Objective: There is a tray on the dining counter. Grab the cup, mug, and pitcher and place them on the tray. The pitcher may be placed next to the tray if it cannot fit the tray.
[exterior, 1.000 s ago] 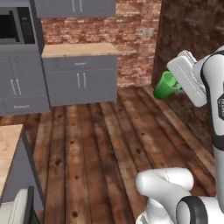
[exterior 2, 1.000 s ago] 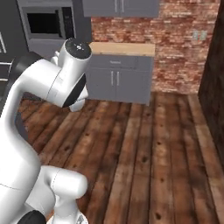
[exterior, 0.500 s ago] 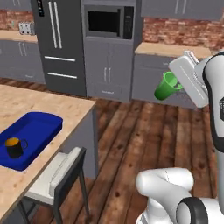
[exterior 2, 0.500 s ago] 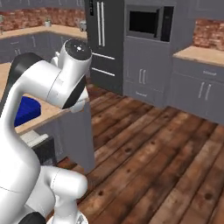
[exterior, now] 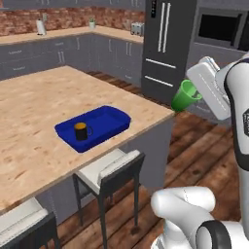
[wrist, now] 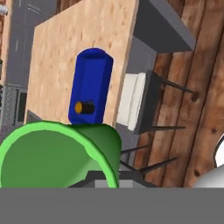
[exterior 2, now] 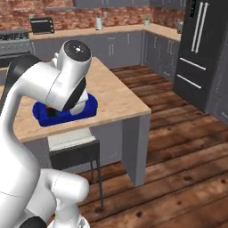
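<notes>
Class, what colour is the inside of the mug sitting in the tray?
Orange inside the black mug in the blue tray; the left base view shows it best.

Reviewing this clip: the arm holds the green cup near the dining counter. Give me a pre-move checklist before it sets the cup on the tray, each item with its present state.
1. Cup gripped: ok. It sits in the shut gripper, tilted, in the air beyond the counter's corner.
2. Mug already on the tray: ok, upright near one end.
3. Free room on the tray for the cup: ok. The bare blue floor beside the mug shows in the hand view.
4. Cup over the tray: not ok. It hangs off the dining counter, with floor below.
5. Stool clear of the path: cannot tell.
6. Pitcher position: cannot tell.
</notes>
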You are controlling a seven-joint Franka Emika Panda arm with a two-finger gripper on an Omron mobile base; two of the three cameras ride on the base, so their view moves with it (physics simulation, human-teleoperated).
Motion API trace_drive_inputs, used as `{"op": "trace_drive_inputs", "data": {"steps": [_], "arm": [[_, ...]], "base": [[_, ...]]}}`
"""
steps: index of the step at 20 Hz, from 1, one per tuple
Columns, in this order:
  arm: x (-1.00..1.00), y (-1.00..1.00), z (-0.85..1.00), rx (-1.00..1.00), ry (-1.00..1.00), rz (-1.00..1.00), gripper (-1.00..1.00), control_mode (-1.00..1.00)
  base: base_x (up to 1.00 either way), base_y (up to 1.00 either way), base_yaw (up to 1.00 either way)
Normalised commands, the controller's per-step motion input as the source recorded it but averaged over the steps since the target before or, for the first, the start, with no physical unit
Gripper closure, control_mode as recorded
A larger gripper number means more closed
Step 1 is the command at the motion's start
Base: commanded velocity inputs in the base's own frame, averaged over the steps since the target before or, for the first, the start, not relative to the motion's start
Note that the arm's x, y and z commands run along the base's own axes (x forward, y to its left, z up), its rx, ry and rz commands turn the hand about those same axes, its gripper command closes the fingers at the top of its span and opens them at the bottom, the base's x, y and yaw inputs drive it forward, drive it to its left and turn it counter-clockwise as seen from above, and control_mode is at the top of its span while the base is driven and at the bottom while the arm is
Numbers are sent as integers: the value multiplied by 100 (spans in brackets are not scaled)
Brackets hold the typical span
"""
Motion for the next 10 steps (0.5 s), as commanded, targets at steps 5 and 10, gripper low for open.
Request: {"op": "trace_drive_inputs", "data": {"steps": [5,10], "arm": [[0,0,0,0,0,0,100,100],[0,0,0,0,0,0,100,100]], "base": [[57,-46,67],[72,-34,62]]}}
